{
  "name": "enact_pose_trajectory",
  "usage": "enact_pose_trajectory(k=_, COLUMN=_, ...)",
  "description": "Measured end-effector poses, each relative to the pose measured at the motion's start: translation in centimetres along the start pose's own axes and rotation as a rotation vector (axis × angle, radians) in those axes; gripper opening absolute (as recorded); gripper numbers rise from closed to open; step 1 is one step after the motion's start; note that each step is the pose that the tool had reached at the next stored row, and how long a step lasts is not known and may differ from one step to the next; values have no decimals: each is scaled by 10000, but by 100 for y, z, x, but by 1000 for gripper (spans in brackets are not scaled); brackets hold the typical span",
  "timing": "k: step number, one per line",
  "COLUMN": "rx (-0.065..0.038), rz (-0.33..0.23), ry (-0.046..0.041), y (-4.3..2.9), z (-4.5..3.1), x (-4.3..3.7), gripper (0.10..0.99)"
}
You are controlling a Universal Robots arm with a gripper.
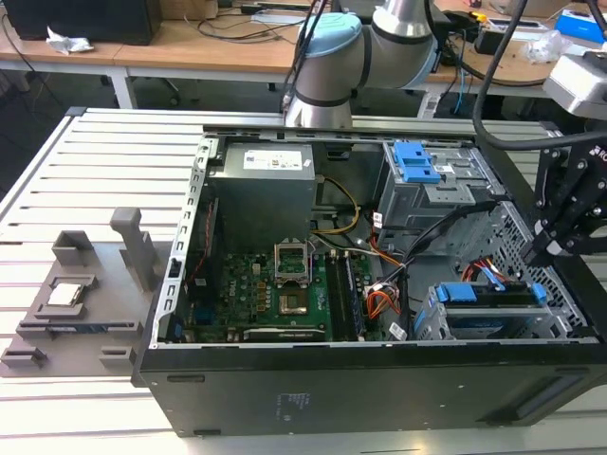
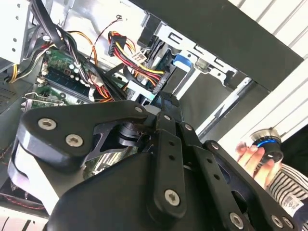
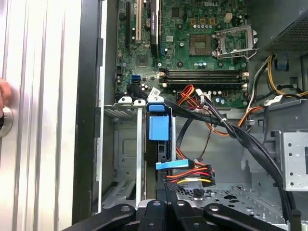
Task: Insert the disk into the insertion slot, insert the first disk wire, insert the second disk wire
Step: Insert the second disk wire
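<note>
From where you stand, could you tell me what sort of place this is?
Probably an electronics or robotics lab: an open computer case lies on a slatted metal bench, with cluttered wooden desks behind the arm.

Bright, even light; soft focus

We see a matt black gripper (image 2: 161, 103) of bolted plastic-looking links, and a bright blue plastic carrier around the disk (image 1: 493, 296), seated in the dull grey perforated metal insertion slot (image 1: 432, 325). The motherboard (image 3: 202, 48) is glossy green, and the table (image 1: 85, 161) is smooth, pale slatted metal.
</note>
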State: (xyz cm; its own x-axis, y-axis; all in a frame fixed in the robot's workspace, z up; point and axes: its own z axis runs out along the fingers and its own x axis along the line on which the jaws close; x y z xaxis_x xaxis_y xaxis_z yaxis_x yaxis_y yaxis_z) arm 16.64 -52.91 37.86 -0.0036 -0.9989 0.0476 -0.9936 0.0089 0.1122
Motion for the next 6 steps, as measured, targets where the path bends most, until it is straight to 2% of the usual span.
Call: enact_pose_trajectory(k=6, rx=0, rz=-1, ry=2, y=0, z=-3, x=0, gripper=106)
